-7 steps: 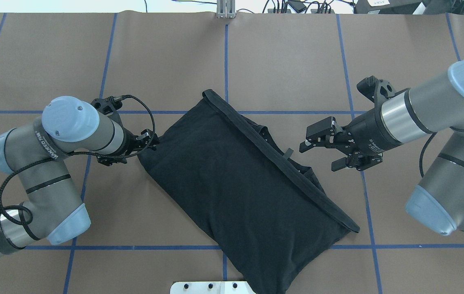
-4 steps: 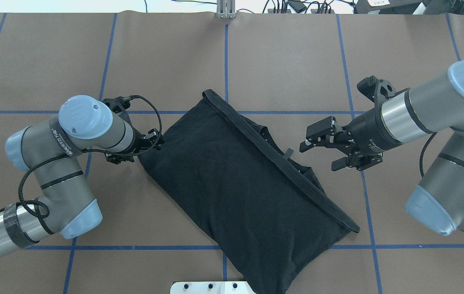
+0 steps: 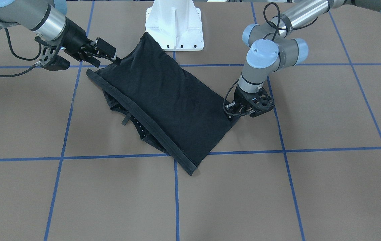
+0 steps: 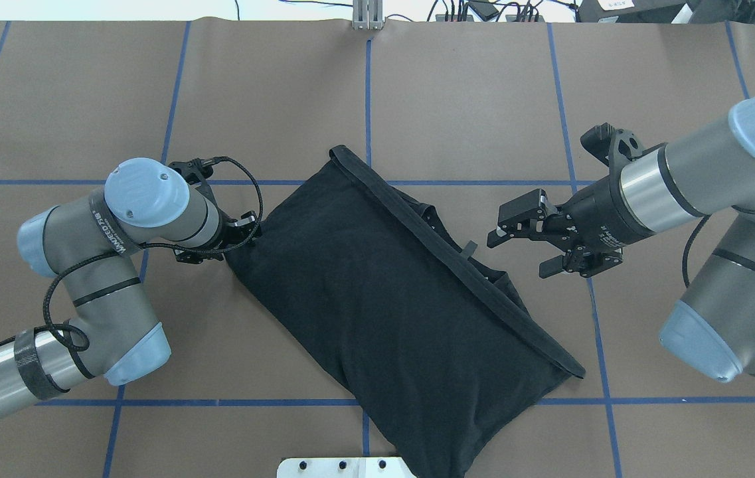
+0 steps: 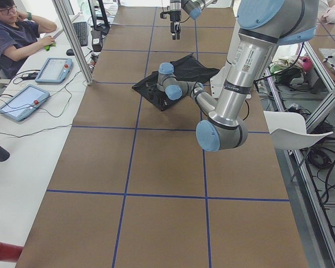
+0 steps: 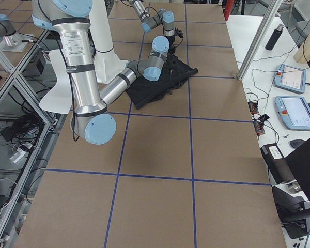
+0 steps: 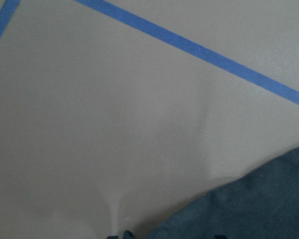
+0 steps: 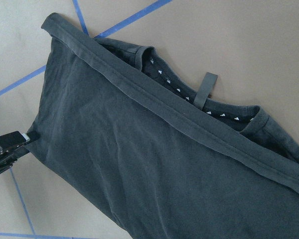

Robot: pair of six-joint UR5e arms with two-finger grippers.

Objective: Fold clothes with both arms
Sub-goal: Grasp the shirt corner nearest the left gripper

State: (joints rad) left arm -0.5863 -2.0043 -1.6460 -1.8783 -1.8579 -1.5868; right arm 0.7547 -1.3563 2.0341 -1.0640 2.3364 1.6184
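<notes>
The black T-shirt (image 4: 384, 299) lies folded in a slanted rectangle at mid-table, its hem band on top along the right side. Under that band the collar (image 8: 189, 94) with small white marks peeks out. My left gripper (image 4: 246, 231) is low at the shirt's left corner and is still partly open, closing at the cloth edge; from across the table the same gripper (image 3: 232, 110) touches that corner. My right gripper (image 4: 520, 249) hovers open just off the shirt's right side, holding nothing. The left wrist view shows only the table and a bit of the shirt (image 7: 259, 209).
The white pedestal base (image 3: 174, 26) stands right behind the shirt's near end. Blue tape lines (image 4: 367, 99) cross the brown table cover. Cables and plugs (image 4: 483, 10) line the far edge. A seated person (image 5: 14, 36) and tablets (image 5: 22, 100) are beside the table.
My left arm's elbow and wrist have swung to the right, toward the shirt, while its gripper stayed at the left corner. The right arm and the shirt have not moved.
</notes>
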